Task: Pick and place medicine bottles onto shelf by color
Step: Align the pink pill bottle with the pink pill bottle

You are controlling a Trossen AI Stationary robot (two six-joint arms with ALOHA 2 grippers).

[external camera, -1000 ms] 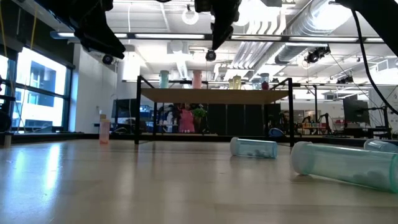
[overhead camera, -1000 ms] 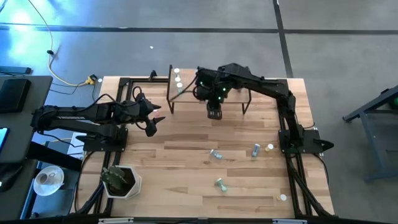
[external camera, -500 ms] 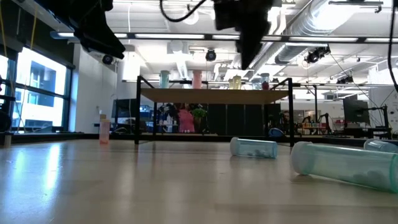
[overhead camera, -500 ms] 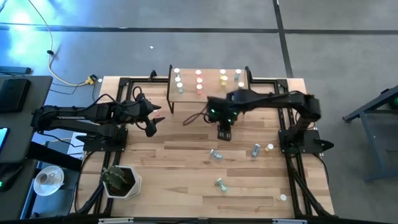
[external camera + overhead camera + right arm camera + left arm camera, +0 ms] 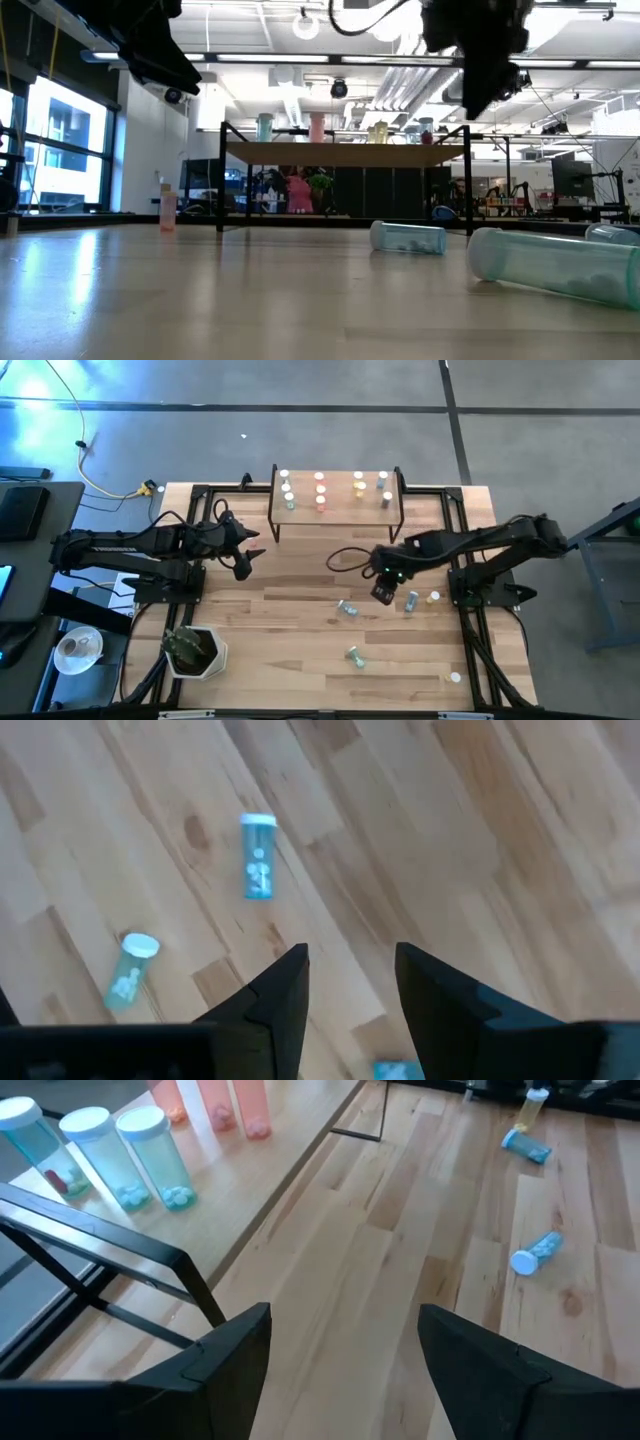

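Note:
The shelf (image 5: 336, 491) stands at the table's far edge with several white-capped bottles upright on it, in teal, pink, yellow and grey groups; it also shows in the low view (image 5: 345, 153). Loose teal bottles (image 5: 347, 608) (image 5: 411, 601) (image 5: 353, 655) lie on their sides on the table. My right gripper (image 5: 382, 592) hangs open and empty above the table between two of them; its wrist view shows two teal bottles (image 5: 258, 870) (image 5: 130, 971) ahead. My left gripper (image 5: 245, 560) waits open and empty left of the shelf, with teal bottles (image 5: 130, 1155) in its view.
A small yellowish bottle (image 5: 433, 598) and another white-capped one (image 5: 455, 678) sit toward the table's right and near-right. A potted plant (image 5: 195, 651) stands at the near left corner. Black frame rails (image 5: 468, 610) run along the table's sides.
My right gripper has swung from in front of the shelf toward the table's near and right edges and now hangs over the loose bottles. It stays empty. The bottles on the table have kept their places.

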